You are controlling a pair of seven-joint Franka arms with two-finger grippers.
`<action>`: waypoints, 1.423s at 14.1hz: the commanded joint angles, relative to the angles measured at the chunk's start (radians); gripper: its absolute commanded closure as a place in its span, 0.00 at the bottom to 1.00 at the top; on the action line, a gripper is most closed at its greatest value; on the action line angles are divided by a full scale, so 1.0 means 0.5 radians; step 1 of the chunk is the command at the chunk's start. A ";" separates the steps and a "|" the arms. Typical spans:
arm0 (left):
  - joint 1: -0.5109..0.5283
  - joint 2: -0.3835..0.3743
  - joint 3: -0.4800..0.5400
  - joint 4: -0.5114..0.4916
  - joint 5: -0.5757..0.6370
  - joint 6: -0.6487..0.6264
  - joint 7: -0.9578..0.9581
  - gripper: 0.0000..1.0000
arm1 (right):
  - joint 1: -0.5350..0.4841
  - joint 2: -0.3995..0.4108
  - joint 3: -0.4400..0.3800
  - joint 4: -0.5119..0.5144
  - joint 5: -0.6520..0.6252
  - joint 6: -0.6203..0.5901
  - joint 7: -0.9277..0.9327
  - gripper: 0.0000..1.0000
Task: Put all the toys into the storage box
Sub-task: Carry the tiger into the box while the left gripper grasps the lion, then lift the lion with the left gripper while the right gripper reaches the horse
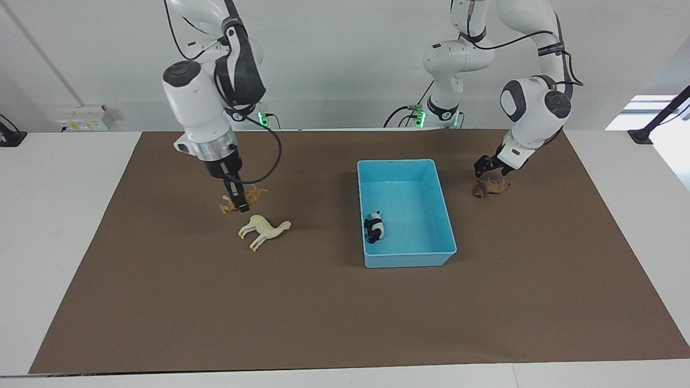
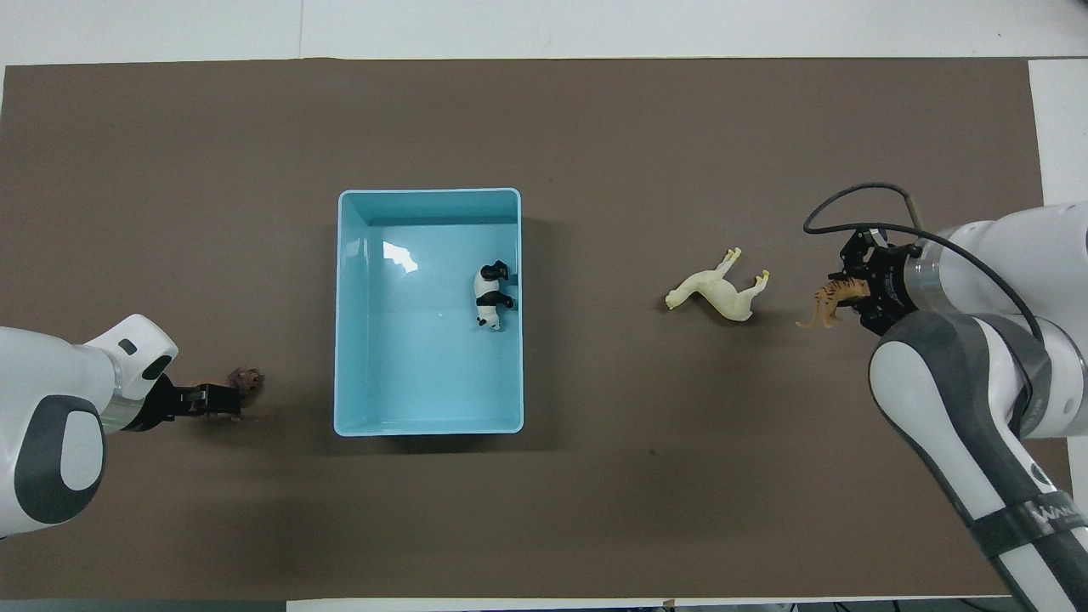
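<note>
Pinches the tiger [image 1: 257, 193] across its body with the right gripper [image 1: 237, 202], fingers closed on it, toward the right arm's end of the brown mat [image 1: 323, 312]; the feet are well off the mat. Hangs the left gripper [image 1: 489, 171] low over the lion [image 1: 490, 187], toward the left arm's end, fingers apparently spread and straddling it, likely so as to close on the back. Works both ends at once, it seems, since each arm has a toy on its own side of the storage box [image 1: 408, 260]. Keeps the box in the middle of the mat, between the two arms, within reach of either. Holds one toy so far: the panda [image 1: 374, 226], lying inside against the wall toward the right arm's end. Shows the llama [image 1: 264, 229] on its side on the mat, just beside the tiger and farther from the robots, untouched. Calls for a lift high enough to clear the low box walls; nothing else stands between the lion and the box, though the llama lies between the tiger and the box.
</note>
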 commanded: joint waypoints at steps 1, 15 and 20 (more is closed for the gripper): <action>-0.030 -0.047 0.009 -0.070 0.036 0.051 -0.027 0.00 | 0.315 0.141 -0.001 0.096 0.227 0.223 0.189 1.00; -0.037 -0.056 0.006 -0.134 0.036 0.112 -0.076 0.69 | 0.590 0.402 -0.041 0.371 0.248 0.232 0.194 0.00; -0.037 -0.047 0.003 -0.116 0.036 0.100 -0.076 1.00 | 0.246 0.282 -0.041 0.473 0.125 -0.324 -0.893 0.00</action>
